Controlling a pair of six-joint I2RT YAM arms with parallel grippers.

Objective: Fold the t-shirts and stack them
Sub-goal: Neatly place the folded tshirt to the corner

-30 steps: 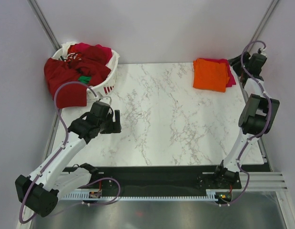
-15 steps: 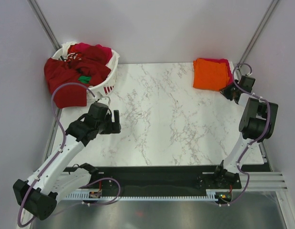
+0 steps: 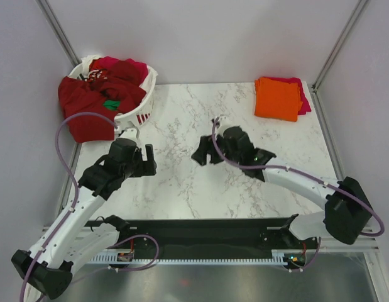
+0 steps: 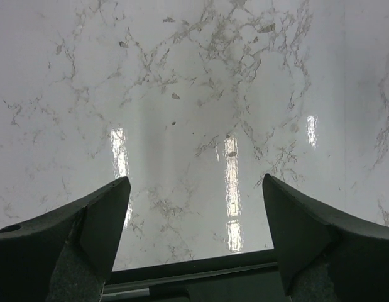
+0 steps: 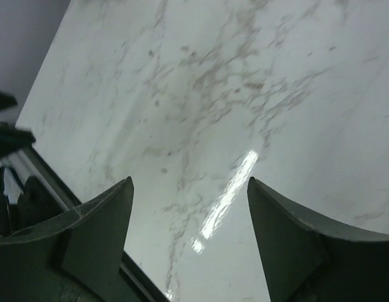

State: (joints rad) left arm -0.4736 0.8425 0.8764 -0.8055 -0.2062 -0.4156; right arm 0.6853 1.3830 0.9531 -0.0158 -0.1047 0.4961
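Filling the basket: unfolded t-shirts heaped in the white slotted basket (image 3: 146, 100) at the table's far left corner: a dark red shirt (image 3: 87, 104), a crimson shirt (image 3: 122, 68) and a scrap of green shirt (image 3: 111, 104).
Overhang: the dark red shirt spills over the basket's near-left rim and hangs past the table edge.
Folded stack: the orange shirt (image 3: 276, 99) lies flat on the magenta shirt (image 3: 303, 102) at the far right corner; the magenta shows along the far edge and the right side.
Table: white marble table (image 3: 295, 151).
Left gripper (image 4: 194, 181): jaws spread wide with nothing between them, over bare marble just near of the basket.
Right gripper (image 5: 189, 182): jaws spread wide and empty, over the table's middle, pointing towards the left gripper, well apart from the folded stack.
Right arm (image 3: 295, 179): stretches across the near right part of the table.
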